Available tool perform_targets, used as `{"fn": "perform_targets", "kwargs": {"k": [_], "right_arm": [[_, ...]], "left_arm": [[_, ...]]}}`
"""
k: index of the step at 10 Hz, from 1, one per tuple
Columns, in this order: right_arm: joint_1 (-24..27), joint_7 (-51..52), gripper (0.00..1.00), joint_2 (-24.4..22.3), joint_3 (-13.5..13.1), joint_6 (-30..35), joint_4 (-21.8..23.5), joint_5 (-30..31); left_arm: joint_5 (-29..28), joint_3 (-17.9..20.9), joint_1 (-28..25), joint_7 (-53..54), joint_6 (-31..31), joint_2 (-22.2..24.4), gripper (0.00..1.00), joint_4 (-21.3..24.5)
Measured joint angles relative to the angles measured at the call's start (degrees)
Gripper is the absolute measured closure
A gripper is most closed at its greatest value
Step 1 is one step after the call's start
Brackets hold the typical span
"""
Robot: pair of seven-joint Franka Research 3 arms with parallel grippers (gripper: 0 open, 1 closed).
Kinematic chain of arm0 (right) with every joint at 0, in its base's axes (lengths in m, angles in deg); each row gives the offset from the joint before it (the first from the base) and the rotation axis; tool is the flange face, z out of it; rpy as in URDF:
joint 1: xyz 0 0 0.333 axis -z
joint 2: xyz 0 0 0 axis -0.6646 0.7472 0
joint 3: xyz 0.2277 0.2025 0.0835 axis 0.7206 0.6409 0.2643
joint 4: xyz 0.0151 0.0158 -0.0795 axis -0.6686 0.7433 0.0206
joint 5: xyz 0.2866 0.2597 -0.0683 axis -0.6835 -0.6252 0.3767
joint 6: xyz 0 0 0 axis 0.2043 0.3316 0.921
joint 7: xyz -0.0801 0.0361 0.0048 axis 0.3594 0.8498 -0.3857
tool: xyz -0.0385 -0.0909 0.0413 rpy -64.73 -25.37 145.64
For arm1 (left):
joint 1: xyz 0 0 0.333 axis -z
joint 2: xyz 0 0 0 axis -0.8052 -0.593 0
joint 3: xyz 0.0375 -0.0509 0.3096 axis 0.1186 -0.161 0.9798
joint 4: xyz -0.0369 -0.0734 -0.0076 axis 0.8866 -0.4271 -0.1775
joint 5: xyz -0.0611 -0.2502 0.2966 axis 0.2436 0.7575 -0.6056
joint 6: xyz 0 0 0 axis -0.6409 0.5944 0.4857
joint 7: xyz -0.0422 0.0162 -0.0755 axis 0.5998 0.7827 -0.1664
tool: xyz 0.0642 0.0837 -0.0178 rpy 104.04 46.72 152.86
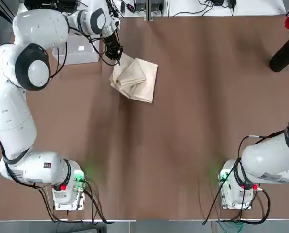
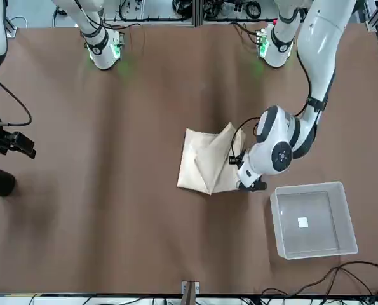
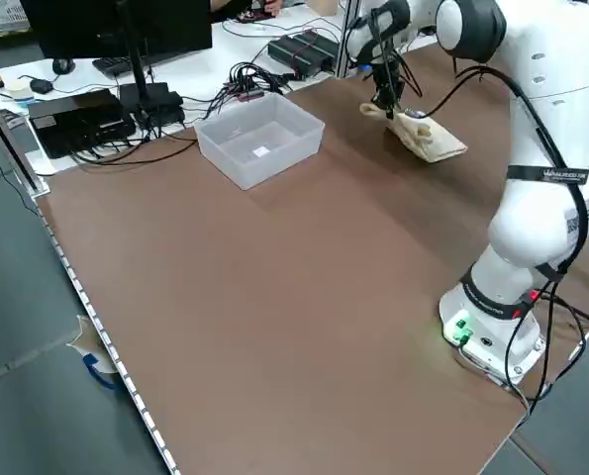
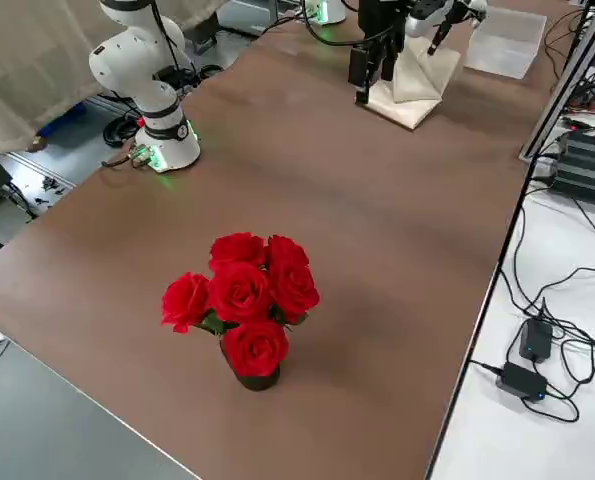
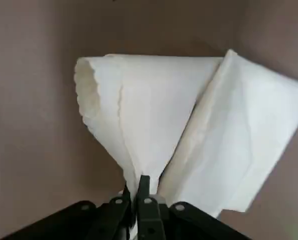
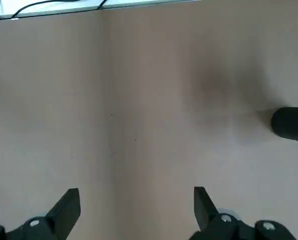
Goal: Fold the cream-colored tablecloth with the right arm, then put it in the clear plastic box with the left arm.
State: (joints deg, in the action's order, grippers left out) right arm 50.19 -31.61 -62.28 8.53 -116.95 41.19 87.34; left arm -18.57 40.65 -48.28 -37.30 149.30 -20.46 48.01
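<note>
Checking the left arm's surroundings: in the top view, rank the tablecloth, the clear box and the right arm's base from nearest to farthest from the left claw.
1. Cream-colored tablecloth: pinched in the left claw.
2. Clear plastic box: just beside, toward the table's left edge.
3. Right arm's base: far corner, near right.

No text, label, brand name or number is legible; small dark lettering on the glossy white left arm (image 3: 556, 176) is unreadable.

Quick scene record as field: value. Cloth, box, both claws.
cloth: cream-colored tablecloth, folded, one corner lifted off the table
left claw: shut on the cloth's corner, next to the box
right claw: open, holding nothing, over bare table
box: clear plastic box, holds no cloth yet
other: vase of red roses at the table's right edge
</note>
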Motion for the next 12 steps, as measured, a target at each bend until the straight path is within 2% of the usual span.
{"fn": "perform_targets", "kwargs": {"k": [3,8,12], "right_arm": [[0.0,0.0,0.0,0.0,0.0,0.0,0.0,0.0],[0.0,0.0,0.0,0.0,0.0,0.0,0.6,0.0],[-0.4,0.0,0.0,0.0,0.0,0.1,0.6,0.0]], "left_arm": [[-3.1,-0.2,0.7,-3.9,-2.0,2.0,0.96,-1.0],[-10.3,-1.4,5.1,-12.8,-2.4,1.9,0.96,-1.9],[-18.5,-7.0,5.4,-18.5,-2.6,1.8,0.96,-3.0]]}}
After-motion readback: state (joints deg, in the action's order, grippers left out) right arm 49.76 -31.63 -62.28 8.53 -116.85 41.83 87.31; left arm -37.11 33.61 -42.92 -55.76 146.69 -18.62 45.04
